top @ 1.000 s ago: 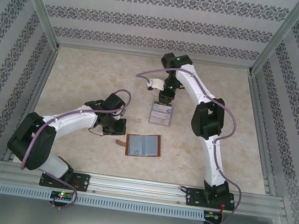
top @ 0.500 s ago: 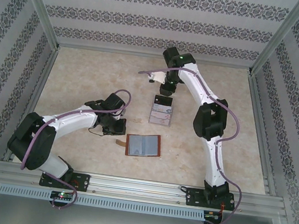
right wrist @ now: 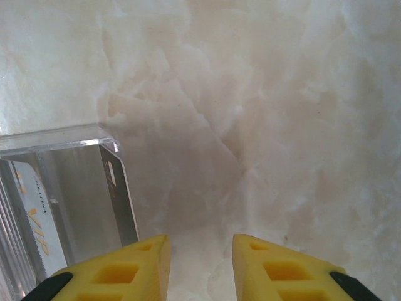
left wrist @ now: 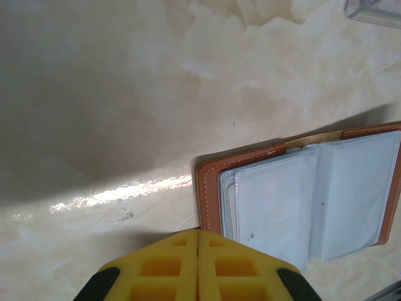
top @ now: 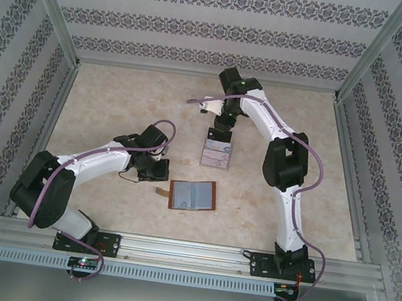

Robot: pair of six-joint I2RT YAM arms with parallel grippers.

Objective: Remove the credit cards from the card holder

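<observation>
Pale marbled table (top: 118, 101), patterned walls (top: 205, 16); card holder (top: 193, 195) open at 6 o'clock; right gripper (right wrist: 200, 248), narrowly parted, empty, has retreated toward 12 o'clock off the tray (top: 216, 153); left gripper (left wrist: 198, 233) closed.

Parted right hand (right wrist: 200, 246) beside clear tray (right wrist: 69, 139)

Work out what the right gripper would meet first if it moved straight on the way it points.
Probably the bare table: nothing else lies ahead of the right gripper. The clear tray sits left of that line, though depth is hard to judge.
</observation>
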